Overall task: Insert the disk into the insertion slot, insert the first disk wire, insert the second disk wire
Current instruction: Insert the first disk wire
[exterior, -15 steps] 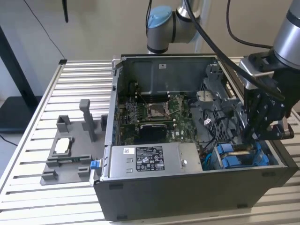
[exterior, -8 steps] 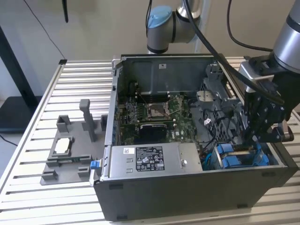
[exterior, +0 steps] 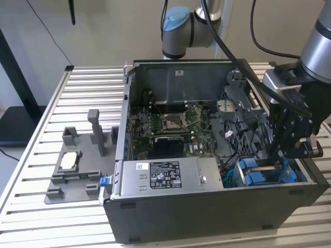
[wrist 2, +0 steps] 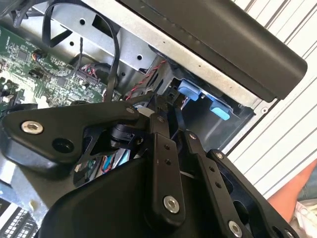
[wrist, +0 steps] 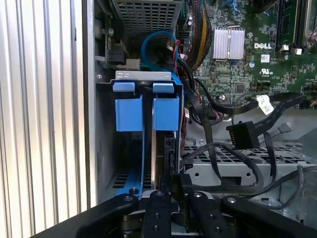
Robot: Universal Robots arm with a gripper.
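My gripper reaches down into the drive bay at the exterior view's right end of the open computer case. In the first wrist view the disk stands edge-on in the insertion slot, inside its blue carrier, beside a second blue carrier. The gripper is shut on the disk's near end. Two loose black disk wires lie beside the bay, one with a wide connector and one with a small connector. The blue carrier tabs also show in the second wrist view.
A grey labelled power supply box sits next to the bay, with the motherboard behind it. Cable bundles crowd the bay's inner side. A grey fixture stands on the slatted table at the exterior view's left.
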